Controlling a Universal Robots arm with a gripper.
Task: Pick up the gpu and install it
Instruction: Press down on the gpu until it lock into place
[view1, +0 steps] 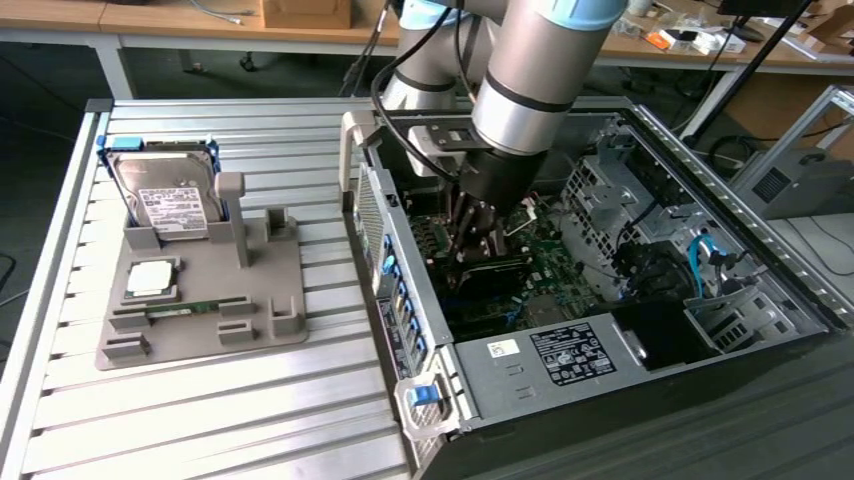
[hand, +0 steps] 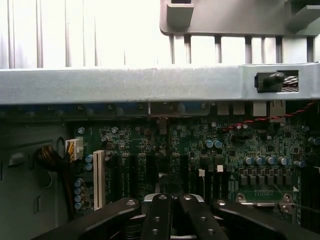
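We make out the gpu (view1: 491, 272) in the exterior view as a dark flat card inside the open PC case (view1: 721, 190). It lies over the green mobo (view1: 561, 265), directly under the arm's gripper (view1: 474, 245). The card sits low among the slots, approx mid-case. We can't tell whether it's seated or clear of the board.

The gripper reaches down into the case, fingers drawn fully together. Their tips are at or just above the card's top edge, but we can't tell if they actually pinch it. In the wrist view the gripper (hand: 172, 200) shows two black fingers (hand: 159, 220) side by side w/ only a slim dark line between them. A small silver piece sits just beyond the tips, and the mobo (hand: 150, 145) is spread out behind. A white slot (hand: 99, 177) stands upright off to one side, and the case wall (hand: 125, 85) runs across as a grey metal bar.

Further out in the exterior view, a labelled PSU (view1: 574, 355) fills the near end of the case. To the exterior view's left a grey parts holder (view1: 200, 330) rests on the slatted table (view1: 267, 410), well apart from the case. It carries a hard drive (view1: 167, 200) leaning upright, a CPU (view1: 150, 280) lying flat, and a narrow memory stick (view1: 187, 308) near its front.
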